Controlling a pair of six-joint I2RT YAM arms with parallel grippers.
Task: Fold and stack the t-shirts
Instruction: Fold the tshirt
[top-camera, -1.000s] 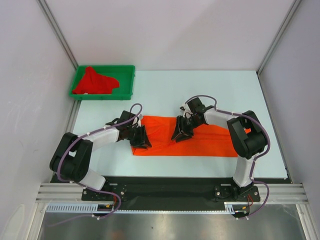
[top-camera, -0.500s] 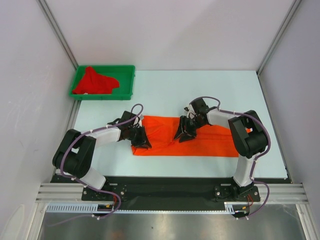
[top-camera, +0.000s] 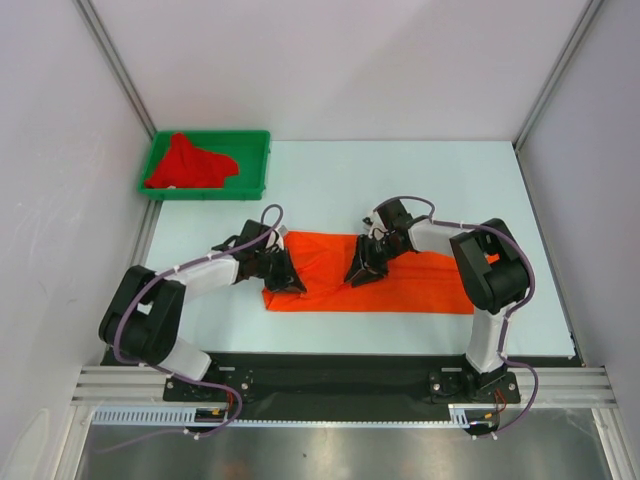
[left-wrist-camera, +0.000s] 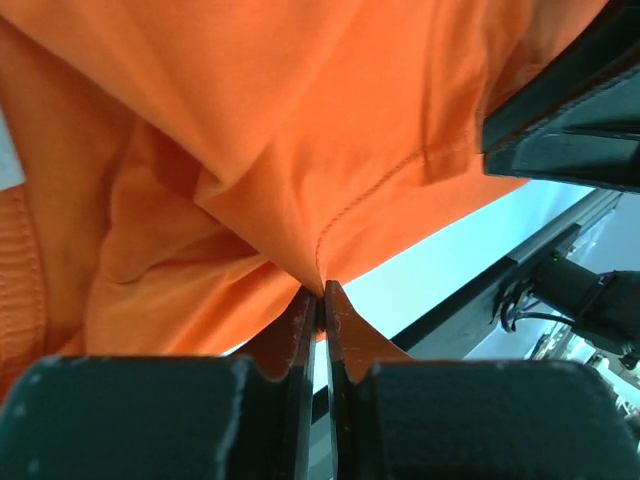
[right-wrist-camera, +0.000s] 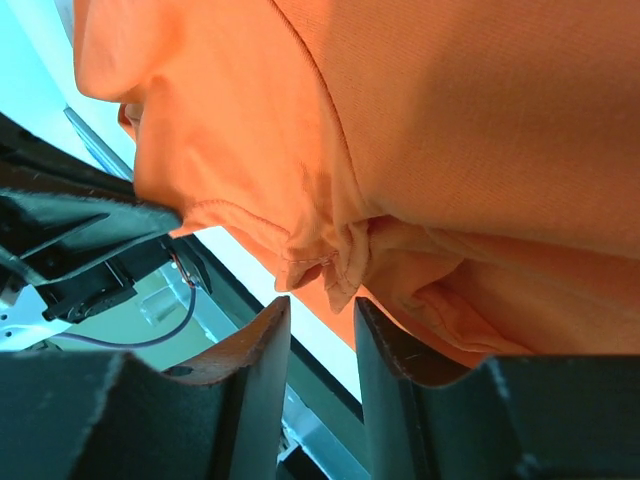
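Overhead, the left gripper (top-camera: 283, 275) and right gripper (top-camera: 362, 268) are covering parts of the orange t-shirt (top-camera: 330, 285), which is lying on the table (top-camera: 330, 180) with its long axis running left-right. The left gripper is pinching a fold tight. The right gripper's jaws are sitting narrowly apart at bunched cloth, and I cannot tell whether they are gripping it.

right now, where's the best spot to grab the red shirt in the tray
Pinch the raised fold near the middle of the red shirt, coming straight down from above. It lies bunched in a heap inside the green tray, whose walls would likely block a sideways approach.
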